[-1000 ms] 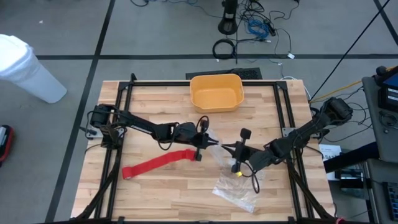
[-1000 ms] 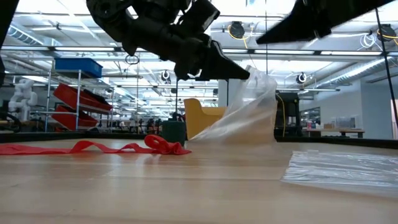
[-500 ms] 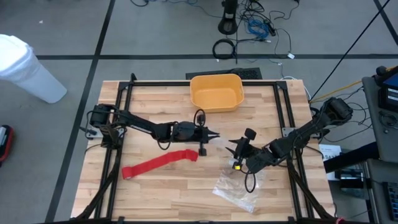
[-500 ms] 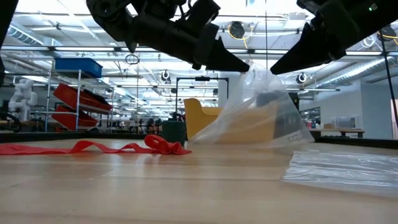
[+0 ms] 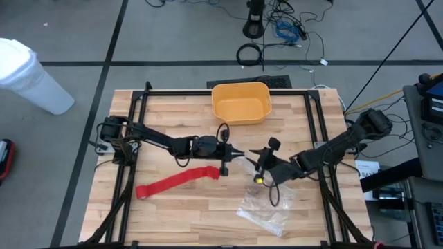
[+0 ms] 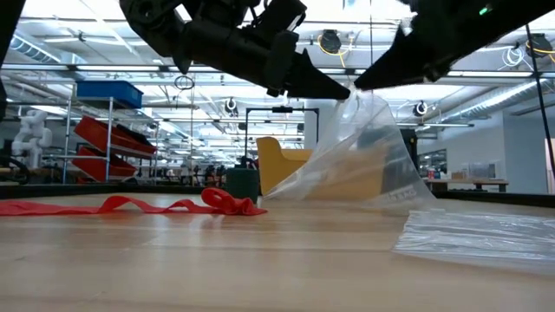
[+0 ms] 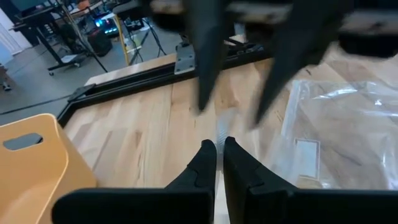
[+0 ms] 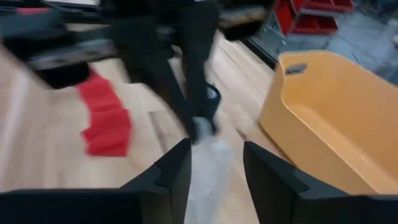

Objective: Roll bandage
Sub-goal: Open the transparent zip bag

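The red bandage lies flat and unrolled on the table left of centre, its right end bunched up; no gripper touches it. My left gripper is shut on a clear plastic bag, at the bag's top. My right gripper faces it from the right, open. Its fingers stand on either side of the bag's raised part, just under the left gripper's hold. I cannot tell whether they touch the plastic. My left gripper pinches the bag's raised top edge between its two fingers. It comes from the table's left, nearly level, tipped a little down. The bag hangs from the fingers like a tent, and its lower part lies on the table.
A yellow bin stands at the middle of the table's far edge, behind both grippers. A black frame runs along the table's sides. Bare wood lies in front of the bandage, toward the near edge.
My right gripper has opened and then moved toward the left gripper, with its fingers now around the bag's raised part. The bag's hanging part has spread wider below the left gripper. My left gripper has rolled slightly in place and stayed shut.
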You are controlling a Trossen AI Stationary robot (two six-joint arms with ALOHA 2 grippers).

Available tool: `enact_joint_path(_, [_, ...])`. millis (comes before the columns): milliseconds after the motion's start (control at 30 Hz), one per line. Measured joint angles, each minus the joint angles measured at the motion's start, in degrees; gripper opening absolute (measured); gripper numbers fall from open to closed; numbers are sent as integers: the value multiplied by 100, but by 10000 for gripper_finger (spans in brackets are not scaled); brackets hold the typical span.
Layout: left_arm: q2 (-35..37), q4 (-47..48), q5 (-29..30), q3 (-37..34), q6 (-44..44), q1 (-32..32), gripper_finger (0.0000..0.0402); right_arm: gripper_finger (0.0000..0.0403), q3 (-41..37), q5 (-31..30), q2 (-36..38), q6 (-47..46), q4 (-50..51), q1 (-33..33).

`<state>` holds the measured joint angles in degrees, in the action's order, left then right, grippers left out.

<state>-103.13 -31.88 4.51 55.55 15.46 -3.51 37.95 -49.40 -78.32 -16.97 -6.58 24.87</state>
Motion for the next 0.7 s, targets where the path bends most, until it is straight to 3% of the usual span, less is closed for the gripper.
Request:
enact_joint_path(233, [2,75,8,0,31,-86,8,101,2,225,-225,-312,142,-327])
enact_joint_path(400, [2,87,4,0,139,-103,8,14,0,294,-296,-234,212,-348])
enact_joint_path(700, [22,369,138,17,140,16,8,0,0,-630,-300,309,-358,5])
